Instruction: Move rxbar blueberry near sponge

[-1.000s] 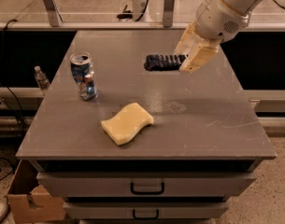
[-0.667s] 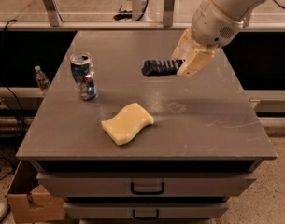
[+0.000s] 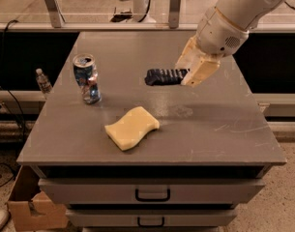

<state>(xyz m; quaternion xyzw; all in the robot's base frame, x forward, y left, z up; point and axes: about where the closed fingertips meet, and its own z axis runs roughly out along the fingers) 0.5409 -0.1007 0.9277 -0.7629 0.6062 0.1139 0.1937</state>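
Rxbar blueberry (image 3: pixel 165 76): small flat snack bar in a dark navy-black wrapper, held lengthwise behind the sponge and slightly to its right, well apart from it.
Sponge (image 3: pixel 132 127): thick, pale yellow foam block with wavy sides, flat on the grey table (image 3: pixel 224 144). Nothing touches it.
Gripper (image 3: pixel 187 76): tan two-finger gripper on a white arm, behind and to the right of the sponge, tilted down toward the table top. Its fingers are drawn narrow on the right end of the rxbar blueberry, and the rest of the bar sticks out to the left.
Bar height: the bar hangs well clear of the table.
Drink can (image 3: pixel 87 78): crushed blue-silver can, upright, behind and to the left of the sponge, apart from it and from the bar.
Done so far: the grasp looks made, with the bar in the gripper's hold.
Left to do: bring the bar forward to the sponge, lay it just beside the foam and let go. The bar is not yet near the sponge.
Progress: in my judgement, past the middle of the carry.
Care needed: held by one end, the bar may droop, so it should be set down without nudging the sponge. The can stands off the direct path.
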